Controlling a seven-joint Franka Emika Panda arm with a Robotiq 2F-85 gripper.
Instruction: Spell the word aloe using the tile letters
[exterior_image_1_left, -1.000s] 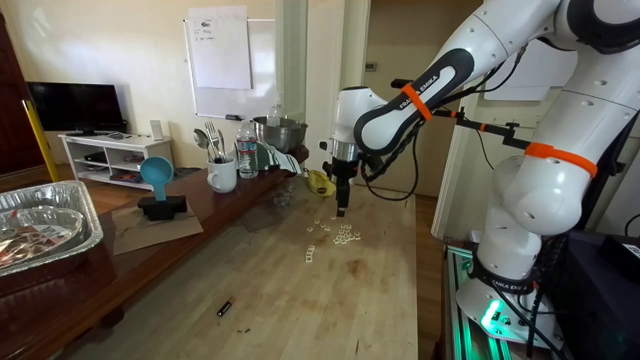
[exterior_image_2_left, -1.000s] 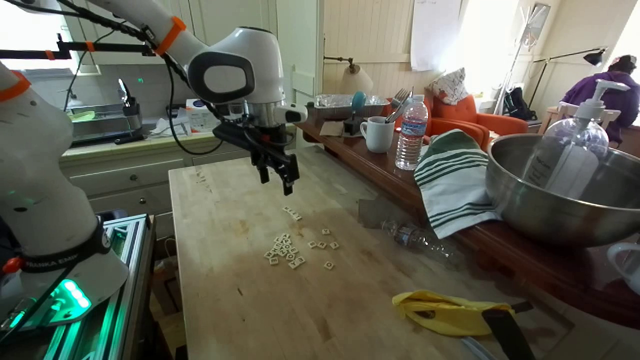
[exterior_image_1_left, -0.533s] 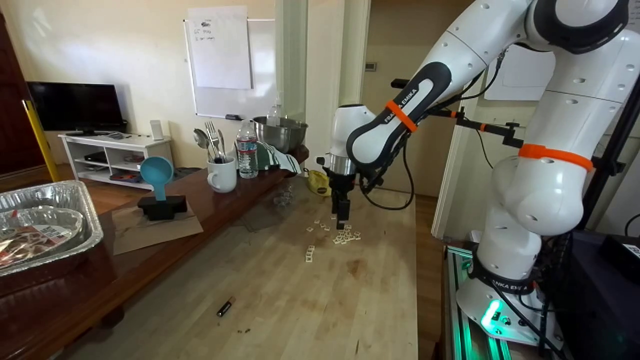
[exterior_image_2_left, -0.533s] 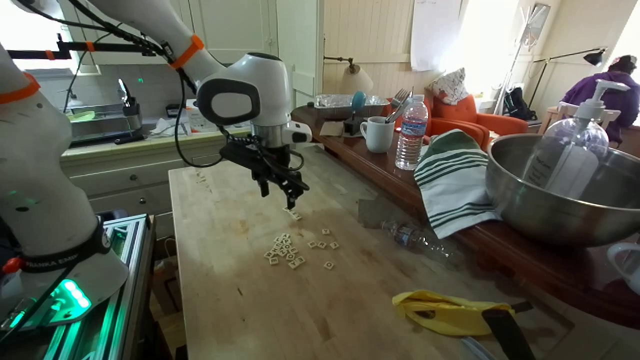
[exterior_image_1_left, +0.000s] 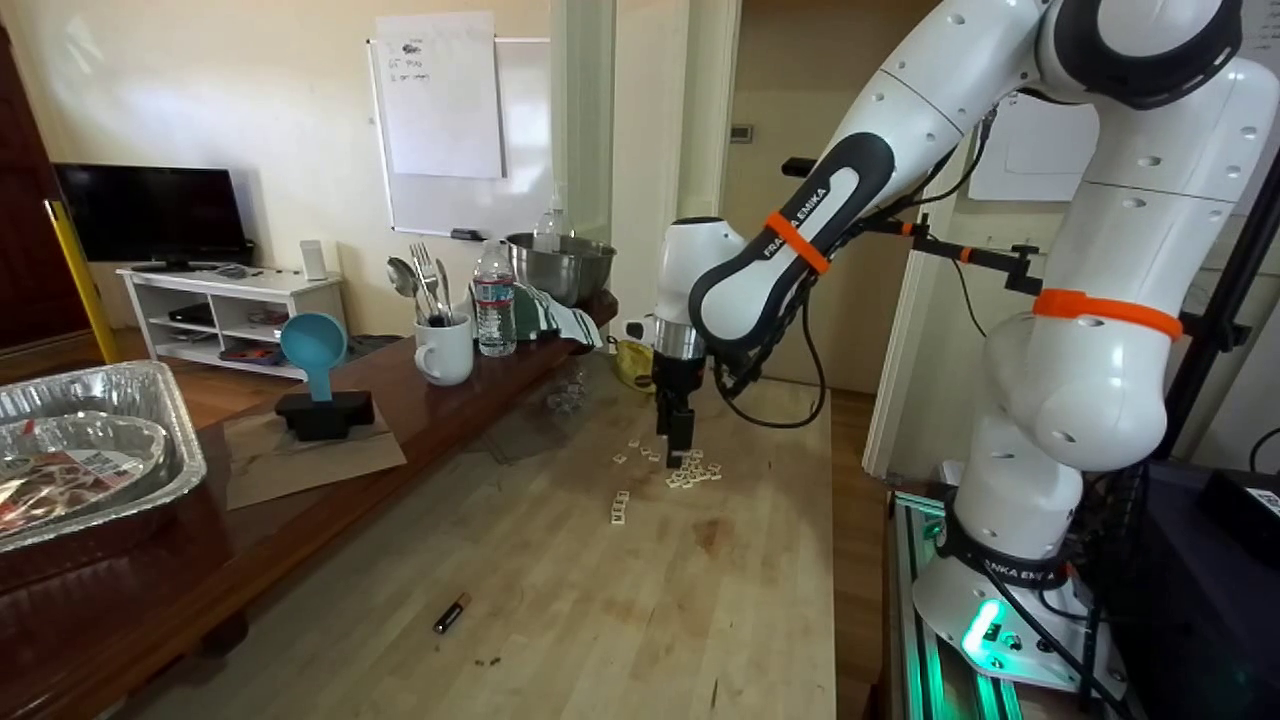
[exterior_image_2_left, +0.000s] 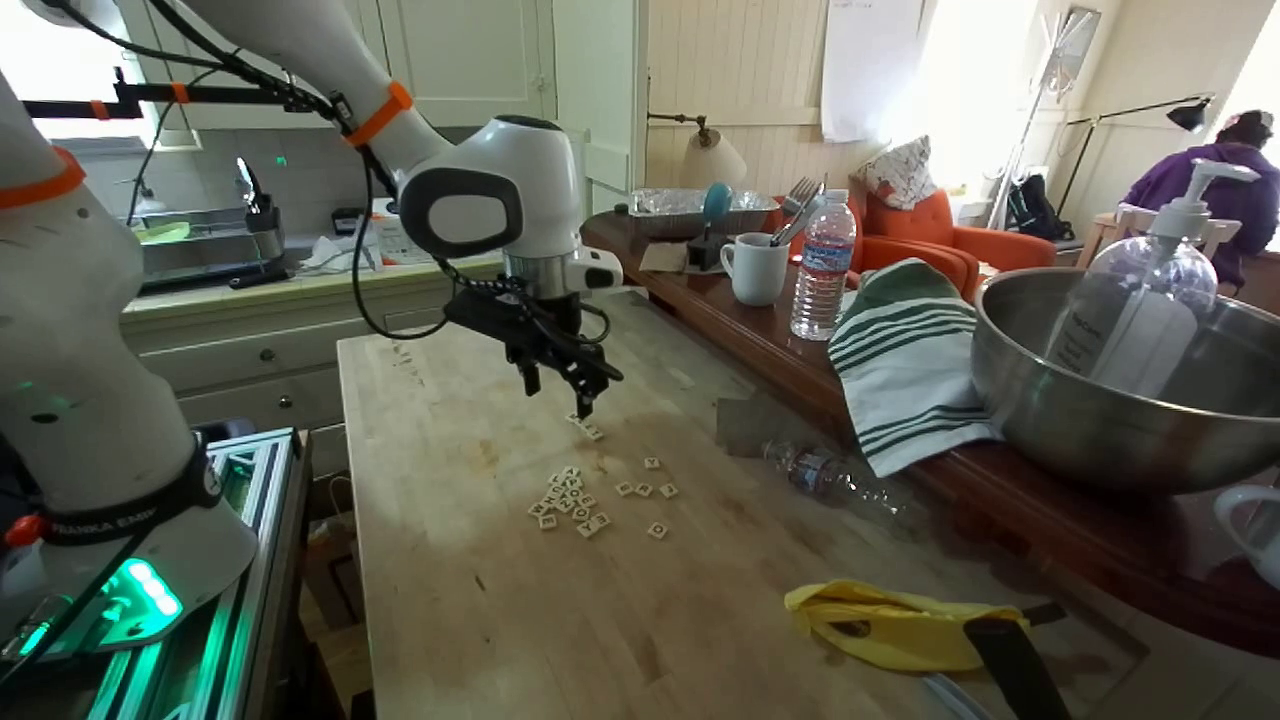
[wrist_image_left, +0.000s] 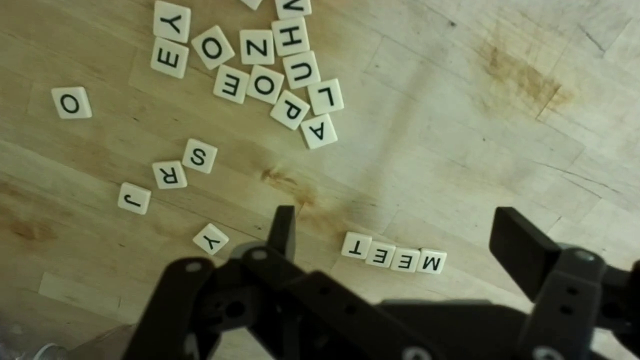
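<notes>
Wrist view: close, facing down on letter tiles (wrist_image_left: 290, 110), common to all views. Exterior views: set back, raised, roughly opposed over worktop (exterior_image_1_left: 620, 620). In exterior view, arm base (exterior_image_1_left: 1030, 655) four o'clock; in exterior view, steel bowl (exterior_image_2_left: 1120, 430) near, three o'clock.

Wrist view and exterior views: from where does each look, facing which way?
Wrist view: on the arm, facing down at tile letters; open gripper at bottom.
An exterior view: from the battery end, looking along the table; arm at frame right.
An exterior view: from the yellow object end, looking roughly back; arm at frame left.
Both exterior views share arm, gripper, tile letters and cutlery mug.
</notes>
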